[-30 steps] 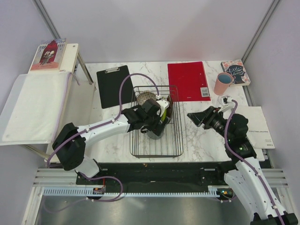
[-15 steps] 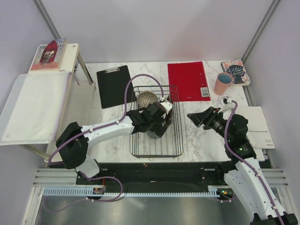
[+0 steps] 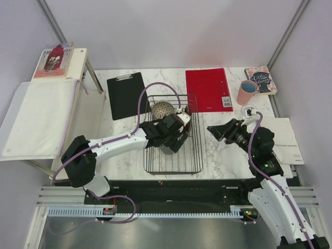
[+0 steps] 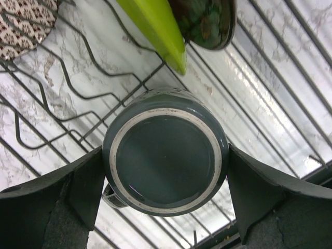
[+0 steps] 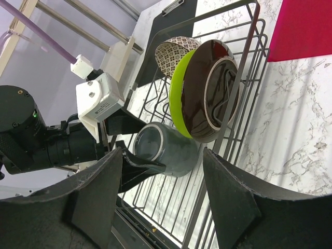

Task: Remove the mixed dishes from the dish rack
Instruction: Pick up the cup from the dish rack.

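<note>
The black wire dish rack (image 3: 174, 166) stands mid-table. In it a grey mug (image 4: 165, 162) stands upside down, with its base facing the left wrist camera. My left gripper (image 4: 166, 181) is shut on the mug (image 3: 171, 145), a finger touching each side. Behind it a lime-green plate (image 5: 179, 98) and a dark red plate (image 5: 207, 88) stand on edge. A beige patterned bowl (image 3: 162, 109) sits at the rack's far end. My right gripper (image 3: 213, 129) is open and empty, just right of the rack. A pink cup (image 3: 247, 92) and a small clear glass (image 3: 250, 110) stand on the table at the far right.
A black clipboard (image 3: 126, 95) lies left of the rack and a red folder (image 3: 209, 88) lies behind it on the right. A book (image 3: 261, 79) lies at the back right corner, and white paper (image 3: 288, 140) at the right edge. A side table with a white towel (image 3: 39, 116) stands at the left.
My left gripper moved right and slightly nearer over the grey mug in the first half second, then held still. The right arm has barely moved.
</note>
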